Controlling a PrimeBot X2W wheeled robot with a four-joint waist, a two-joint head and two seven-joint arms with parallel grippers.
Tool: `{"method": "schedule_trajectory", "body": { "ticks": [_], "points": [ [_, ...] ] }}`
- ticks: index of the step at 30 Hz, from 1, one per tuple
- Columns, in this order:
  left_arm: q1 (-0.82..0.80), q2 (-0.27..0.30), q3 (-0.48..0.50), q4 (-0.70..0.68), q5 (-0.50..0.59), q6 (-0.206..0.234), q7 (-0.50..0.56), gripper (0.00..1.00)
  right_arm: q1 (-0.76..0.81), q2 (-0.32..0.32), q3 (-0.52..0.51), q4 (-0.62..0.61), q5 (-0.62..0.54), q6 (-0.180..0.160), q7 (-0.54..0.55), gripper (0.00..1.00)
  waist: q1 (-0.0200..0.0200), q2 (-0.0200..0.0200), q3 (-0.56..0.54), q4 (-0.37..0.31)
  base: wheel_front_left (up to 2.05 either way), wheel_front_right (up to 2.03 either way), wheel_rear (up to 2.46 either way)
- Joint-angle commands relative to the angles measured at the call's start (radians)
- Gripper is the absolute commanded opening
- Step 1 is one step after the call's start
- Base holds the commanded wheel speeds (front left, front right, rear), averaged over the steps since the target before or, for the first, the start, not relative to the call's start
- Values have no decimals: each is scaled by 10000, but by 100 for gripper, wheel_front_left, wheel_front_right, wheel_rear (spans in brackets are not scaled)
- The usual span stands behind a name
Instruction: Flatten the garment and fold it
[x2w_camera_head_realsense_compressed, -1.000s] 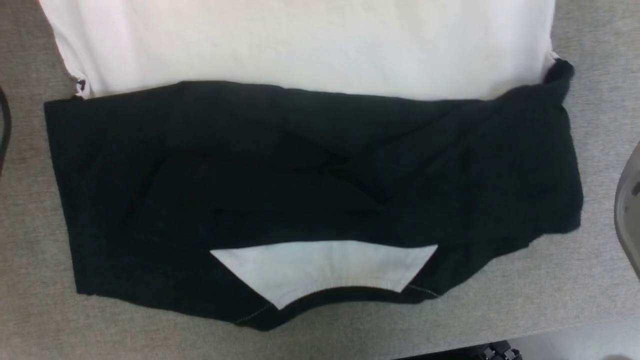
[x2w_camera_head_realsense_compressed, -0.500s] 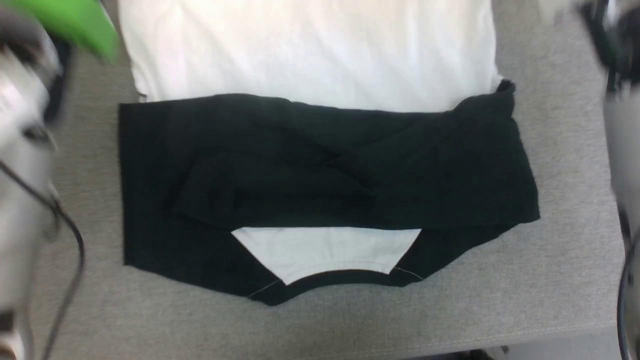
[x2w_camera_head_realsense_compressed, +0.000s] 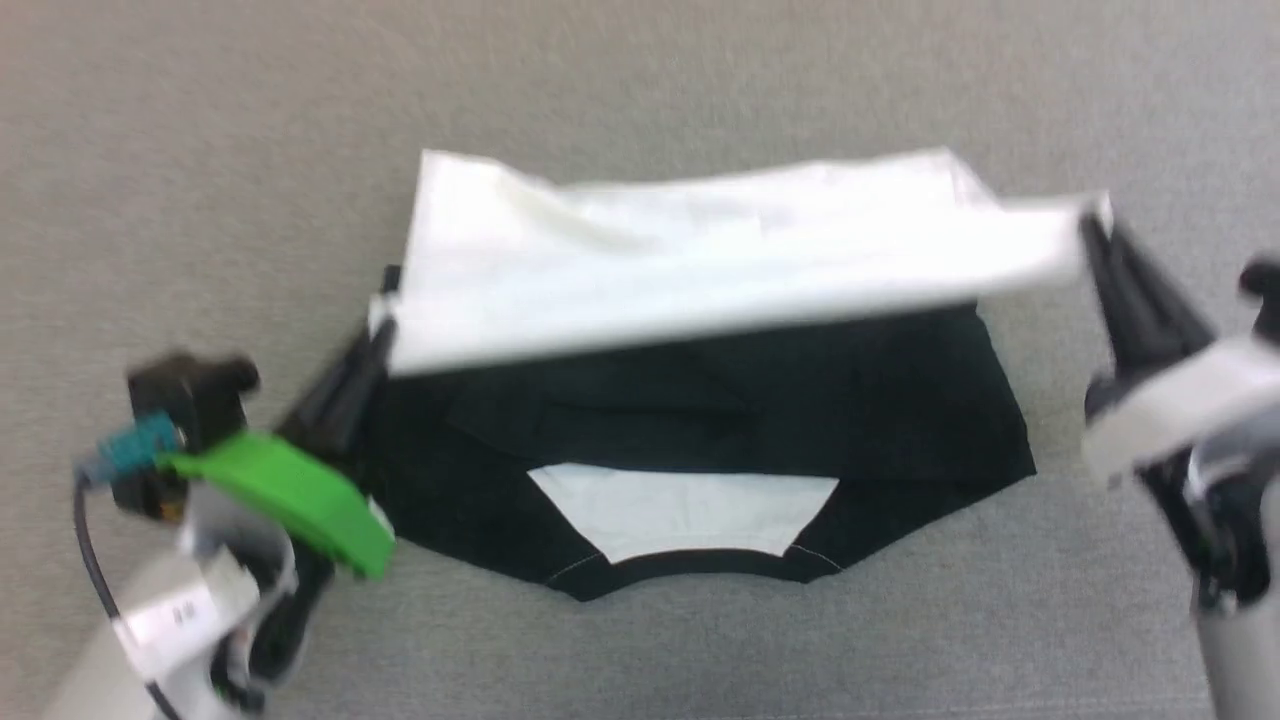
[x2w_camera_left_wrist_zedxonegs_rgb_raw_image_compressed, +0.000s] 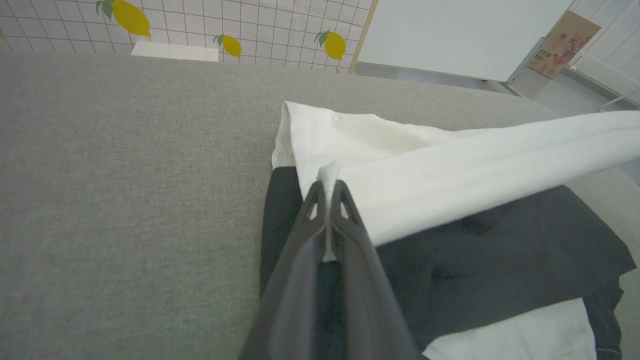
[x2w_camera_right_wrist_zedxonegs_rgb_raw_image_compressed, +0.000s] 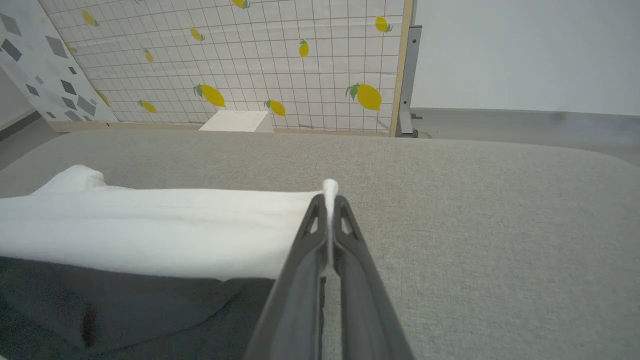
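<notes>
Head view: the garment (x2w_camera_head_realsense_compressed: 700, 270) lies in the middle of the grey, felt-like table (x2w_camera_head_realsense_compressed: 200, 150). Its black sleeves are crossed flat, with a white wedge at the curved black collar. My left gripper (x2w_camera_head_realsense_compressed: 372, 340) and right gripper (x2w_camera_head_realsense_compressed: 1095, 225) each pinch a corner of the thin white hem, holding it taut above the table.

Left wrist view: the fingers are pressed together on soft white cloth. A cardboard box (x2w_camera_left_wrist_zedxonegs_rgb_raw_image_compressed: 562, 45) beyond the table carries print I cannot read.

Right wrist view: the same pinch, with a lemon-patterned grid wall (x2w_camera_right_wrist_zedxonegs_rgb_raw_image_compressed: 250, 65) past the table.

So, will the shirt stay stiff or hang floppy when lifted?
Probably floppy: the shirt drapes between the left gripper and right gripper. Likely light: small corner pinches carry its lifted edge. It could slip, since only corner tips are held.
</notes>
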Motion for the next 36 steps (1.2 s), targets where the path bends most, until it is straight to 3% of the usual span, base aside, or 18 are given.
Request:
{"method": "schedule_trajectory", "body": {
  "ticks": [1,9,18,19,20,21,22,28,36],
  "points": [
    [361,37,14,13,-125,-82,-65,0,388,106,-95,-164,-92,-17,104,0,2,-1,-711,398,0,0,0],
    [1594,-212,-428,1367,-493,-419,-330,0,2410,504,-351,170,-1052,-17,946,0,2,-1,-949,550,0,0,0],
    [1354,-805,-957,3304,-300,-702,-905,0,2655,895,-234,1322,-1577,-17,1144,0,2,-1,-877,654,0,0,0],
    [1276,-895,-1016,3547,-287,-745,-993,48,2641,915,-243,1513,-1574,-17,1209,0,2,-1,-881,666,0,0,0],
    [1215,-965,-1062,3742,-272,-766,-1045,100,2630,950,-272,1641,-1562,-17,1256,19,2,-1,-900,675,0,0,0],
    [1149,-1054,-1118,3937,-238,-777,-1116,100,2646,1017,-287,1739,-1536,-17,1353,68,2,-1,-946,685,0,0,0],
    [1118,-1134,-1139,4058,-237,-782,-1185,100,2661,1060,-306,1772,-1515,-17,1413,100,2,-1,-991,689,0,0,0],
    [1142,-1342,-1006,4209,2,-507,-2087,100,2961,1325,-758,1312,-1322,-17,1457,100,2,-1,-1391,739,0,0,0],
    [818,-1601,23,2931,1654,624,-2943,100,3354,2002,-1918,-55,-710,-17,839,100,2,-1,-1742,985,0,0,0]
  ]
}}
